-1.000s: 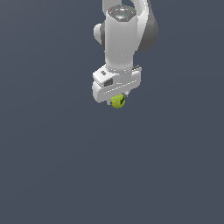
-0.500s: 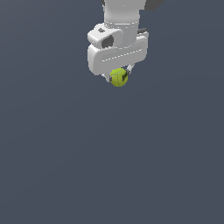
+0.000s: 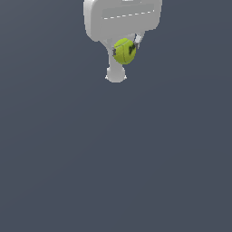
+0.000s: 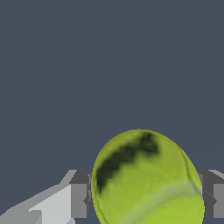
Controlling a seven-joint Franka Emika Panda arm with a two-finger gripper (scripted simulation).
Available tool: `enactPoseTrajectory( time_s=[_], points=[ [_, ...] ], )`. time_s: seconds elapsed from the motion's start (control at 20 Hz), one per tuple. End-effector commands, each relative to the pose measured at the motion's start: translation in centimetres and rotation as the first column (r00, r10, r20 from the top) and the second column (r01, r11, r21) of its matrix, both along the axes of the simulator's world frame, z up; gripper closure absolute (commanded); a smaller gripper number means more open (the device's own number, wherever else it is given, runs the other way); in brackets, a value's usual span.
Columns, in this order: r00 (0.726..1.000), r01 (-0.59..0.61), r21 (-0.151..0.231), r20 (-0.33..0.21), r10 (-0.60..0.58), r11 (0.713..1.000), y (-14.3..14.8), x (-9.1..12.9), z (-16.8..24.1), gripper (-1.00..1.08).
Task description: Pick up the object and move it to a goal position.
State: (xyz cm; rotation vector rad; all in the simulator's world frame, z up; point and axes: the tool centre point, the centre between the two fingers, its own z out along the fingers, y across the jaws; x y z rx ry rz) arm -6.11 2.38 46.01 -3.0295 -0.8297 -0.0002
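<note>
Up near the top of the exterior view, the white gripper (image 3: 124,50) hangs over plain dark grey ground, its fingers (image 4: 78,199) clamped on either side of the yellow-green ball (image 3: 124,50). From the wrist view the ball (image 4: 146,179), dark-streaked, sits between both pads, touching them.

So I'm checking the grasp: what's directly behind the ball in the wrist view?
Behind the ball only plain dark grey background shows. Gripper fingers flank it on both sides; the pad contact itself is hidden by the ball.

Yellow-green ball (image 3: 124,50), dark markings, clamped between pincer (image 3: 125,44) fingers.
</note>
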Motion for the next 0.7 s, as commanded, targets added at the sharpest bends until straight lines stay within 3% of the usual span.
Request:
enactPoseTrajectory(
  time_s=[0.0,0.65],
  points=[
    [1.000,0.001,0.000,0.000,-0.001,1.000,0.0,-0.1,1.7,1.08],
    [1.000,0.001,0.000,0.000,-0.001,1.000,0.0,0.0,4.8,1.08]
  ],
)
